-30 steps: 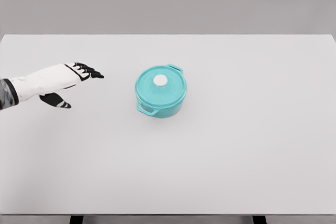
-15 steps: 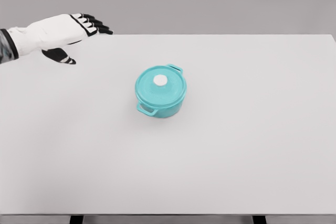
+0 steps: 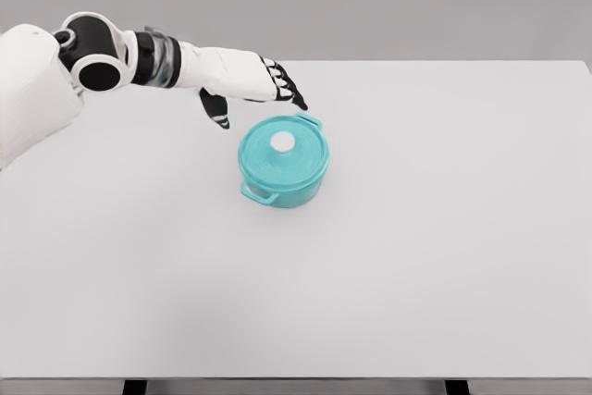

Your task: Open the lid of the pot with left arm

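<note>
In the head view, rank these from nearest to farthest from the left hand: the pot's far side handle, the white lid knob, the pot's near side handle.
Measured from the left hand, open above the table:
1. Far side handle, just right of and below the fingertips.
2. White lid knob, at the lid's centre.
3. Near side handle, on the pot's front left, toward the robot.

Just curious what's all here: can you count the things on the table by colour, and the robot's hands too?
Teal: 1, the pot with its lid
White: 1, the lid's knob
Hands: 1, the left hand
Total: 3
</note>
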